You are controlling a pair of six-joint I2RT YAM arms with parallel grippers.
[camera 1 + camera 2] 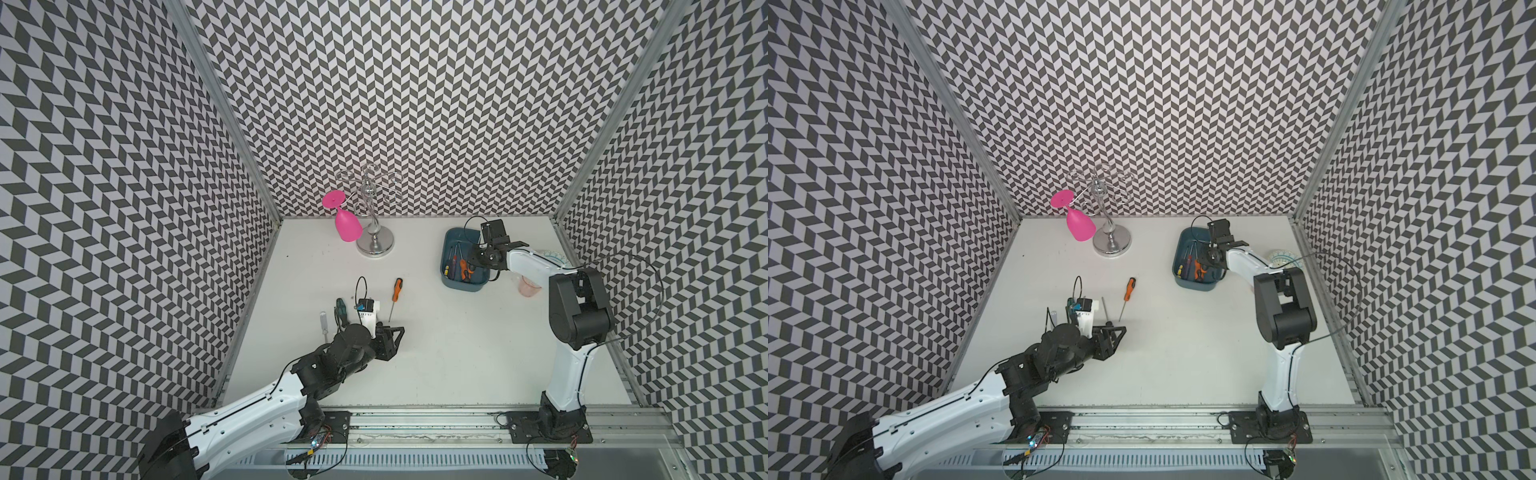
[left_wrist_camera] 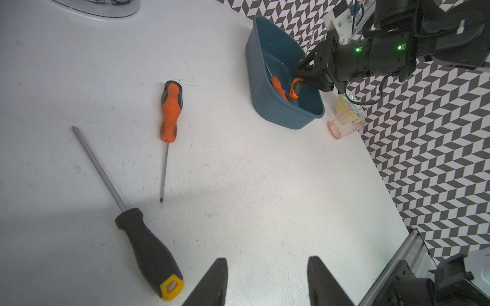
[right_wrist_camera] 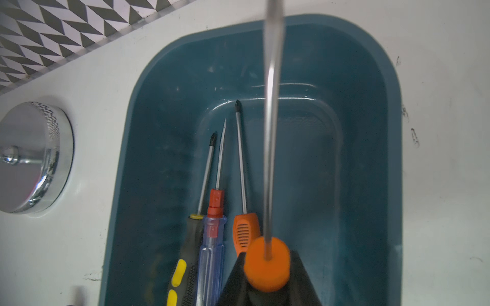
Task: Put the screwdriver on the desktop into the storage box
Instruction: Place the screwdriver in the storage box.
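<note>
The dark teal storage box [image 1: 461, 286] [image 1: 1196, 286] [image 3: 358, 159] stands at the back right of the white desktop [image 1: 457, 353]. My right gripper [image 3: 266, 265] [image 2: 305, 71] hangs over its near end, shut on an orange-handled screwdriver [image 3: 271, 132] whose shaft points at the camera. Three screwdrivers [image 3: 212, 238] lie inside. On the desktop lie an orange-and-black screwdriver [image 1: 397, 289] [image 2: 171, 111] and a black one with a yellow end [image 2: 148, 249]. My left gripper [image 2: 267, 261] [image 1: 395, 336] is open and empty beside the black handle.
A teal-handled tool [image 1: 340, 309] and a clear-handled one [image 1: 323, 324] lie left of my left wrist. A pink goblet [image 1: 347, 224] hangs on a chrome rack [image 1: 375, 243] at the back. A pink tumbler [image 2: 344, 124] and patterned bowl [image 1: 555, 259] sit right of the box.
</note>
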